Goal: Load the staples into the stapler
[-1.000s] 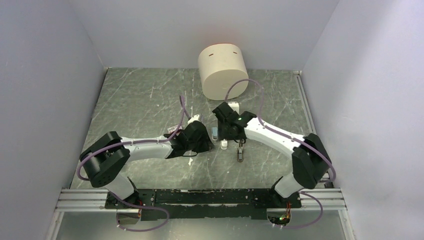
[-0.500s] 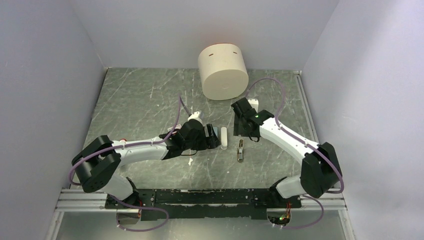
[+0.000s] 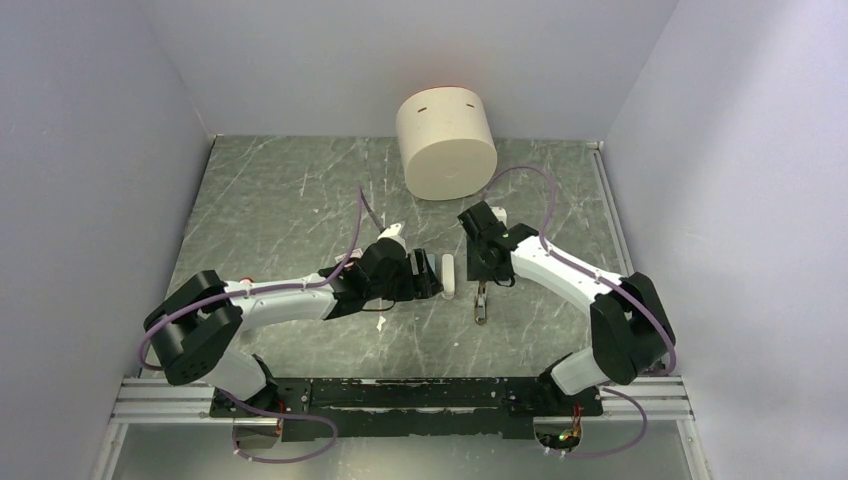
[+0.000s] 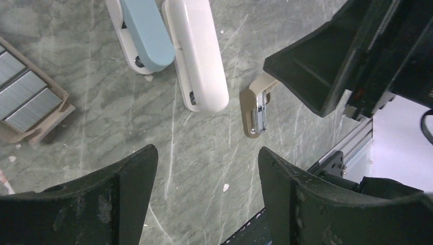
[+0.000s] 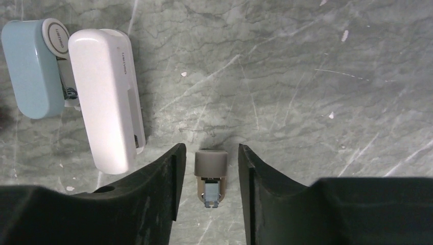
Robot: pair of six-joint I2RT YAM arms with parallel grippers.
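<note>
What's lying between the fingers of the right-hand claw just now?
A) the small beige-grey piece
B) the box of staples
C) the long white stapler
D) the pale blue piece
A: the right wrist view shows the beige-grey piece on the table between the fingers of the open right gripper, with gaps either side; the stapler lies off to one side.

Soft, even light from above leaves only faint shadows on the tabletop (image 3: 290, 200) and a mild sheen on the stapler (image 4: 196, 56), with sharp focus mid-frame and slight blur along the dark lower edges of both wrist views.
</note>
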